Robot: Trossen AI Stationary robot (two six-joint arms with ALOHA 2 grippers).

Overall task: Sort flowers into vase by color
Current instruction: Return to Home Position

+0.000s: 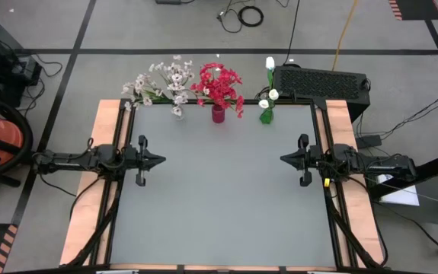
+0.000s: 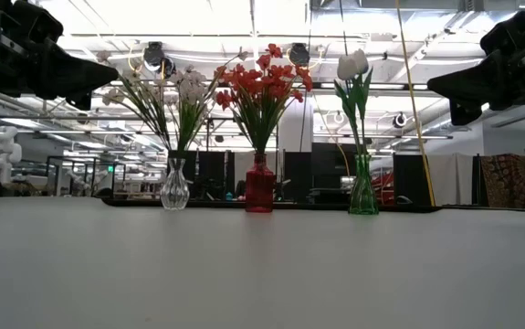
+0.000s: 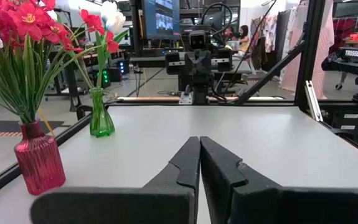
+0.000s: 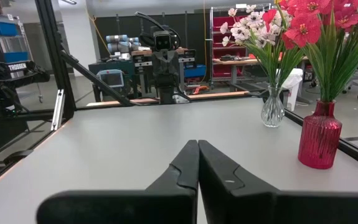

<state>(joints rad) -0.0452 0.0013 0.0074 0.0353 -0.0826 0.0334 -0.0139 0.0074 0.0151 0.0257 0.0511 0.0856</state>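
Observation:
Three vases stand in a row on their bases at the table's far edge. A clear glass vase [image 2: 174,185] holds pale pinkish-white blossoms [image 1: 161,82]. A red ribbed vase [image 1: 218,113] holds red blooms [image 2: 262,78]. A green vase [image 2: 363,187] holds white tulip buds [image 1: 270,64]. My left gripper [image 1: 160,160] hovers shut above the table's left side, pointing right. My right gripper [image 1: 283,158] hovers shut above the right side, pointing left. Neither is near the vases.
The grey tabletop [image 1: 219,198] between the two grippers carries nothing. Wooden side rails [image 1: 89,190] and dark frame bars run along both sides. A black perforated box [image 1: 321,80] sits just beyond the far right corner, close to the green vase.

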